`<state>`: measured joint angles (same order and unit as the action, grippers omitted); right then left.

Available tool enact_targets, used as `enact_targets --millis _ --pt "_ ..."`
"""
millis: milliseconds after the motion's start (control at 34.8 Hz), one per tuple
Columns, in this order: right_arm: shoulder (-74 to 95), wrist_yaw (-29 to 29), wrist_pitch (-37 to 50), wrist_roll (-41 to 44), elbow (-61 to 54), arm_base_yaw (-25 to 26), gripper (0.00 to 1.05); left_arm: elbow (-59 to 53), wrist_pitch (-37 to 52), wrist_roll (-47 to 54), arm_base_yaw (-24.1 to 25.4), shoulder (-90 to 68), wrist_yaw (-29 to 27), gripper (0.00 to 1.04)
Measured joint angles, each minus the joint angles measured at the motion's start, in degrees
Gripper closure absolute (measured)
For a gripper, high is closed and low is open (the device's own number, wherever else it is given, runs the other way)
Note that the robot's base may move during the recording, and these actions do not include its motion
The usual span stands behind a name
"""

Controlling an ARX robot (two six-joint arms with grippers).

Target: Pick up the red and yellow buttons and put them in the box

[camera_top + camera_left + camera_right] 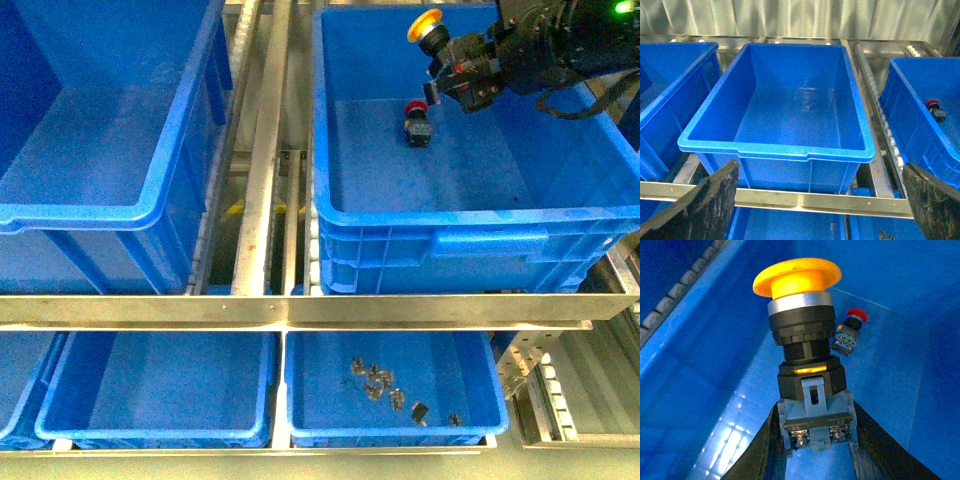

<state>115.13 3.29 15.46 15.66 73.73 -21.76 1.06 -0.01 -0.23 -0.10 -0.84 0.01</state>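
Yellow button (427,27) sits clamped in the right end effector (462,72) over the box (480,215); a red button (417,121) lies inside. Left end effector (815,210) hangs spread wide.

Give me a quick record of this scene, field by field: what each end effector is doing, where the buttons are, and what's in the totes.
right end effector: shut on yellow button, held above the right box
left end effector: open, holding nothing
red button: lying on the right box's floor
left tote: nothing visible inside
lower right tray: several small dark parts, too small to identify
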Motion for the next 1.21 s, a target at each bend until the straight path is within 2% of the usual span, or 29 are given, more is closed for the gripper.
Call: enact_targets --millis 201,288,633,892,1208 --pt "14.8 -3.5 -7.2 -4.8 19.6 1.1 0.78 0.0 0.0 0.0 0.0 0.0 0.0 0.08" --pt "21.2 -5.4 -11.9 -10.2 30.1 3.1 0.78 0.0 0.0 0.0 0.0 0.0 0.0 0.08" --pt "37.6 -9.3 -24.5 -20.8 58.1 6.7 0.78 0.0 0.0 0.0 0.0 0.0 0.0 0.08" --pt "40.9 -8.3 -26.0 -19.8 61.1 2.7 0.79 0.0 0.0 0.0 0.0 0.0 0.0 0.08" --pt "43.0 -10.2 -26.5 -17.4 60.4 2.2 0.79 0.0 0.0 0.0 0.0 0.0 0.0 0.08"
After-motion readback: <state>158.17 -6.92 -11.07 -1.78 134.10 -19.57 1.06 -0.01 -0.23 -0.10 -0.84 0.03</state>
